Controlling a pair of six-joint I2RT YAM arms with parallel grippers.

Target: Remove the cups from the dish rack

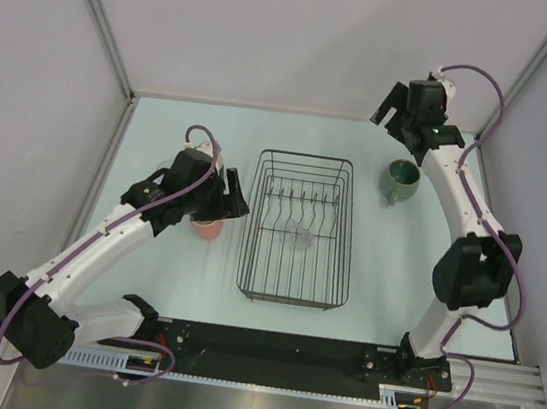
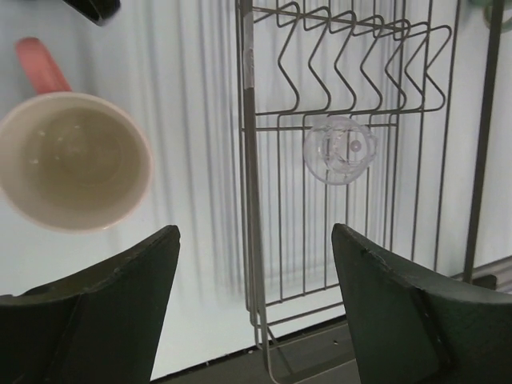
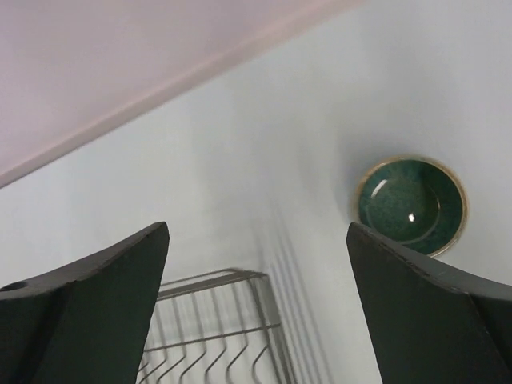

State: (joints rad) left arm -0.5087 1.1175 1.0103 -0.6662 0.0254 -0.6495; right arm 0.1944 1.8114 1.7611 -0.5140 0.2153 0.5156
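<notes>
The black wire dish rack (image 1: 346,236) stands mid-table and holds one clear glass tumbler (image 1: 300,235), also seen in the left wrist view (image 2: 339,150). A salmon-pink cup (image 1: 207,228) stands upright on the table just left of the rack (image 2: 250,144); its inside is pale (image 2: 72,160). A green handled mug (image 1: 399,181) stands on the table right of the rack, also in the right wrist view (image 3: 411,205). My left gripper (image 1: 230,205) is open and empty above the rack's left edge, beside the pink cup. My right gripper (image 1: 388,106) is open and empty, raised behind the green mug.
Pale walls close the table on the left, back and right. A black rail (image 1: 275,346) with the arm bases runs along the near edge. The rack's back corner shows in the right wrist view (image 3: 216,320).
</notes>
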